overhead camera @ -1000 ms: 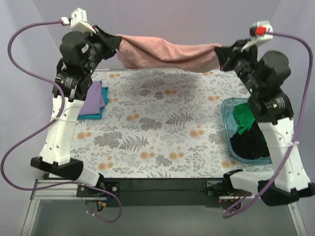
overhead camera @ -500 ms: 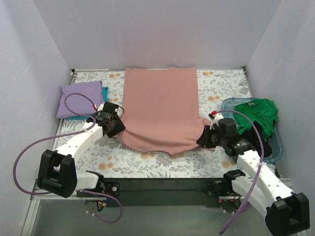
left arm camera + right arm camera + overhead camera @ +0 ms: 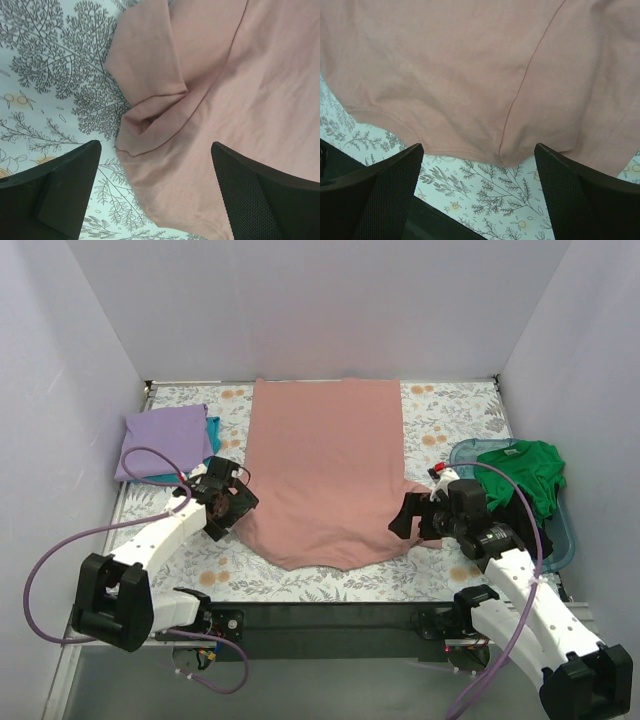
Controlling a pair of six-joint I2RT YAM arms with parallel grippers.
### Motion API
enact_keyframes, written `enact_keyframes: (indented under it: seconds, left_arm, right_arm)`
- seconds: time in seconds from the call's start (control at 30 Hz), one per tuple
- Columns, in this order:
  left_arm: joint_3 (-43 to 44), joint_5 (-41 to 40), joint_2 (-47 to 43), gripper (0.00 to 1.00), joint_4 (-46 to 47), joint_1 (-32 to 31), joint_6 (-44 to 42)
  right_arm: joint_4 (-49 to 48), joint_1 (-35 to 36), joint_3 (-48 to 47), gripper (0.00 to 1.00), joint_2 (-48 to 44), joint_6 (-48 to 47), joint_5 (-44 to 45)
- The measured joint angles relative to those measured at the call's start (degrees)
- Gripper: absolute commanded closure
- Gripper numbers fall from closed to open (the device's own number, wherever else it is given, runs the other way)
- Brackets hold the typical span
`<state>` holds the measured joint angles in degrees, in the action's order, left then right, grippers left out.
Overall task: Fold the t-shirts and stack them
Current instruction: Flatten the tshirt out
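Right now the dusty pink t-shirt (image 3: 325, 465) lies spread across the middle of the floral worktop (image 3: 445, 415), its straight edge against the far wall and its rounded end towards the arm bases. My left claw (image 3: 222, 502) sits low at the shirt's left near corner. Its wrist camera shows both fingers (image 3: 55, 192) splayed wide with nothing between them, over a sleeve (image 3: 147, 85) that has buckled into a soft crease. My right claw (image 3: 410, 518) is at the right near corner, likewise released and empty, looking down on the seam and curved edge. A lavender t-shirt (image 3: 165, 440) sits folded at the far left on top of a teal t-shirt (image 3: 212, 426). A green t-shirt (image 3: 525, 470) waits heaped in the translucent tub (image 3: 460, 452) on the right. I judge the pink cloth to be light, limp and clingy: it will sag, drag and wrinkle rather than hold any line. I would pinch it at edges and corners only, taking one layer near the sleeve seams on both sides together. I would lift just enough to carry the fold over, since an uneven pull will skew it.
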<state>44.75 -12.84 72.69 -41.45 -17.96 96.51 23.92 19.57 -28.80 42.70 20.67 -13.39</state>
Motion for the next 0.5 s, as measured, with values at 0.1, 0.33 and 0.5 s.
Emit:
enact_keyframes:
  seconds: [0.1, 0.33, 0.5]
  left_arm:
    - [-2.51, 1.4, -2.58, 0.08, 0.57, -0.28, 0.59]
    - [-4.46, 4.66, -1.57, 0.06, 4.94, -0.33, 0.94]
    - [-5.16, 5.29, 3.08, 0.06, 8.41, -0.33, 1.05]
  right_arm:
    - [-0.07, 0.0, -1.92, 0.02, 3.34, -0.37, 2.47]
    - [-2.89, 0.0, -2.86, 0.02, 13.75, -1.16, 7.13]
    - [-6.71, 0.44, -2.82, 0.02, 20.46, -1.11, 7.74]
